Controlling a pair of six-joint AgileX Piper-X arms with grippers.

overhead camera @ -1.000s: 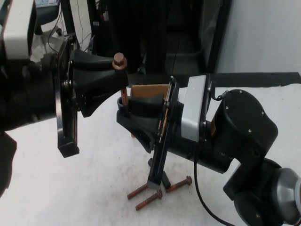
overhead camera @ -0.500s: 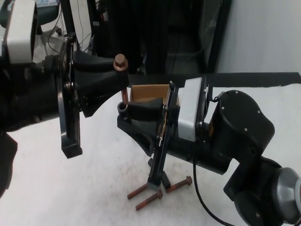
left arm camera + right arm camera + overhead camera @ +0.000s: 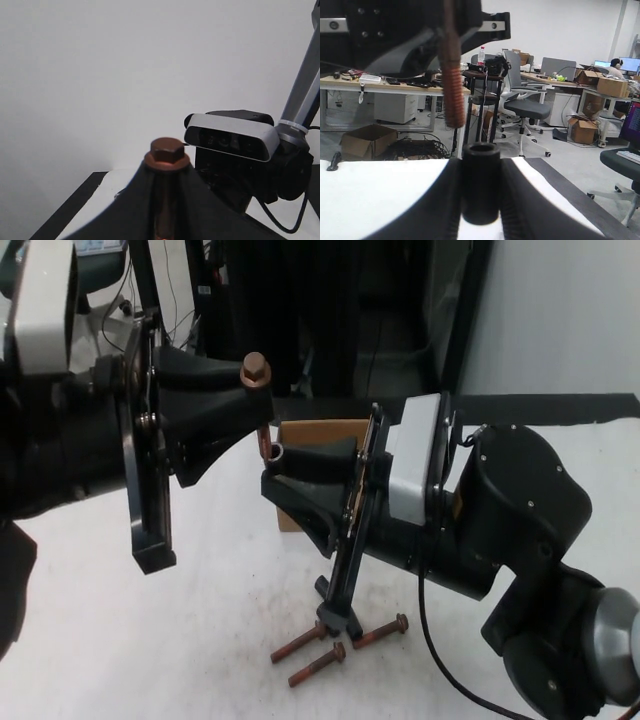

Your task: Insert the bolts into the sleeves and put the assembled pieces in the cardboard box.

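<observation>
Left gripper (image 3: 258,405) is up over the bench (image 3: 200,620), narrow and clamped on a bolt (image 3: 262,425). The bolt is upright, hex head on top, threaded end pointing down. In the left wrist view we see the same bolt (image 3: 165,155) with its head just above the two black fingers (image 3: 130,205) and its shank pinched between them, left gripper (image 3: 162,200). Right gripper (image 3: 277,468) sits opposite, close in, also narrow and gripping a black sleeve (image 3: 275,453) upright with the open end up. In the right wrist view the sleeve (image 3: 481,182) stands between the right gripper (image 3: 481,205) fingers. The bolt (image 3: 453,95) hangs from above with its thread tip just over the sleeve mouth, offset to one side with a small gap, so it is not in the bore. The left gripper's black body (image 3: 405,30) is behind it. We mark the cardboard box (image 3: 318,430) on the bench beyond the two grippers, partly hidden by the right one; we cannot tell what is in it. Three loose bolts (image 3: 315,666) lie flat on the bench nearer the camera, below the right gripper, close together. The left wrist view also catches the right arm's grey camera housing (image 3: 230,137) beyond the bolt head.
</observation>
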